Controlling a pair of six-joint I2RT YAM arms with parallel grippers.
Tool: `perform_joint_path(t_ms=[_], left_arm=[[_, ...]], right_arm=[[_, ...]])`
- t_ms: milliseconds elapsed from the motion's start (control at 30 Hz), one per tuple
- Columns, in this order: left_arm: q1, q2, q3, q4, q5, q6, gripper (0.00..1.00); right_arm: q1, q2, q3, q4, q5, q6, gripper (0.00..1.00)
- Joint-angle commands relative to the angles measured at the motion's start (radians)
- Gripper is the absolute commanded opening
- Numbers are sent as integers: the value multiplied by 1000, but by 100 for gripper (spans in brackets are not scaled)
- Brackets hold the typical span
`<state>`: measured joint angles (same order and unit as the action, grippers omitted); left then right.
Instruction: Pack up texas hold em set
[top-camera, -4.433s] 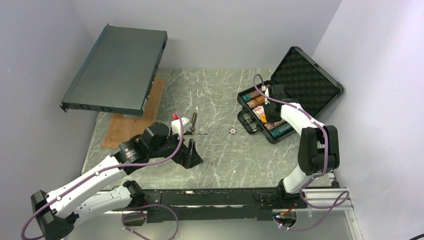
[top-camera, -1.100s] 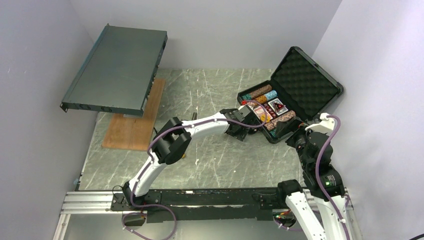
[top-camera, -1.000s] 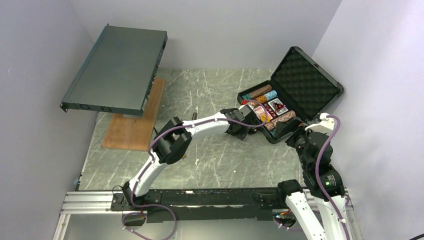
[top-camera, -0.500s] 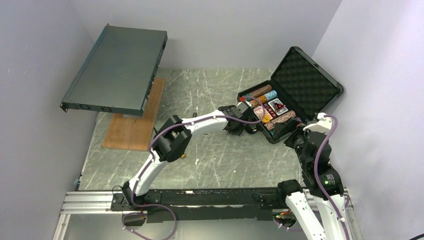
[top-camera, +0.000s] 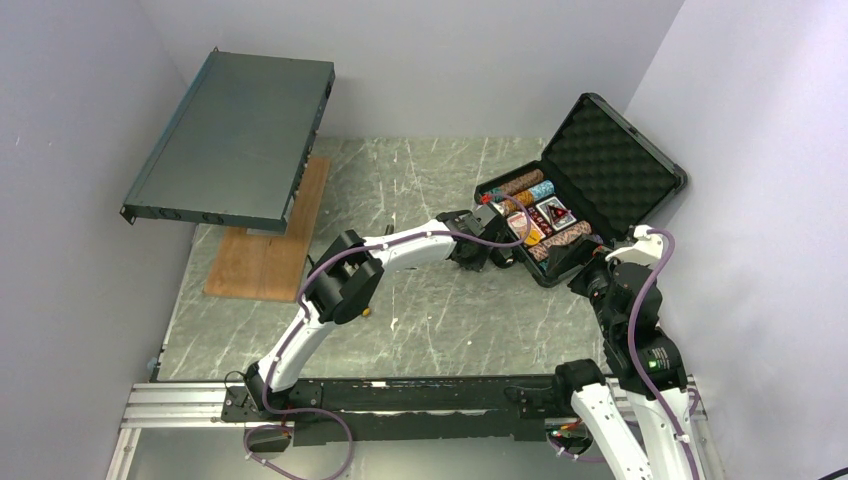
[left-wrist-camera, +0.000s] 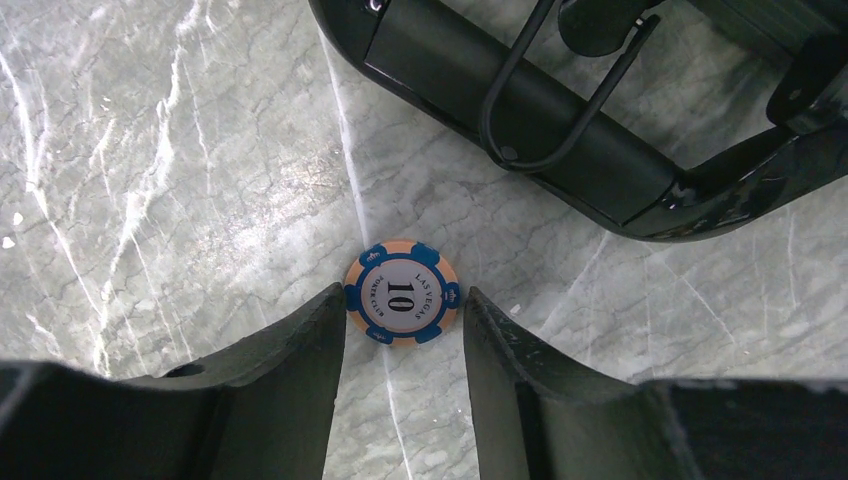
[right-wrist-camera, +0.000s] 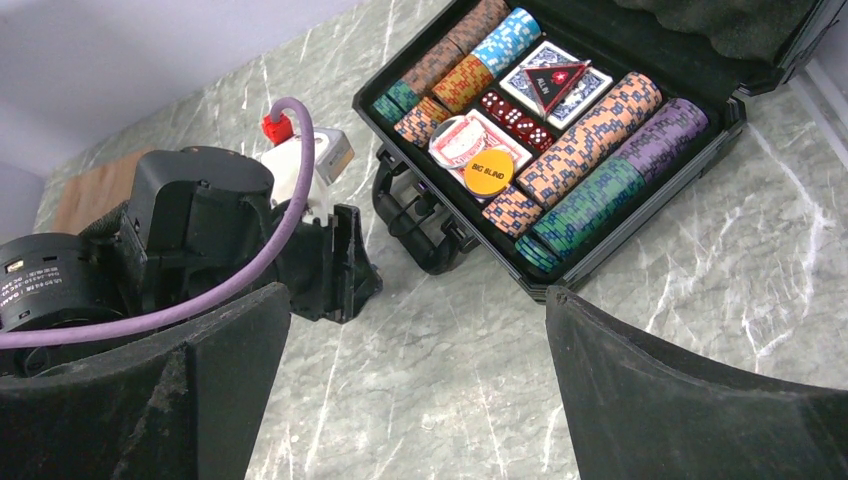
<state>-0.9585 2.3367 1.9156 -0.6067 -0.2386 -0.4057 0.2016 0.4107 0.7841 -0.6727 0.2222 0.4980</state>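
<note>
Blue-and-orange chip (left-wrist-camera: 402, 293) lies on the desk (left-wrist-camera: 150, 150) beside the case (left-wrist-camera: 520, 110), between the left hand's (left-wrist-camera: 402, 302) fingers; grip unclear. Right hand (right-wrist-camera: 415, 292) gapes empty nearby.

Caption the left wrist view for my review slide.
Left gripper brackets a blue-and-orange 10 poker chip lying flat on the marble table, beside the black case.

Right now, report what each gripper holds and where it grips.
Left gripper brackets the poker chip at opposite rim edges, flat on the table; whether it actually pinches cannot be told. Right gripper holds nothing.
</note>
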Motion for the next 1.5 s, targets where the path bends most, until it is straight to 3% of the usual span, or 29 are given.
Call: perform_joint_path(t_ms=[0,267,800,1200,1467], left_arm=[[0,35,16,-32,46,5,51],[19,47,20,-59,99,-4,57],[20,42,38,-106,27,55,36],[37,-240,-165,-31,41,86,33],[39,-482,-362,23,47,147,28]], right_arm=[[-2,4,-2,27,-17,-12,100],[-2,12,-5,31,-24,-13,100],[-3,37,-22,61,-37,-12,100],[-2,123,-23,77,15,-23,100],[-37,282,21,69,-27,-21,100]])
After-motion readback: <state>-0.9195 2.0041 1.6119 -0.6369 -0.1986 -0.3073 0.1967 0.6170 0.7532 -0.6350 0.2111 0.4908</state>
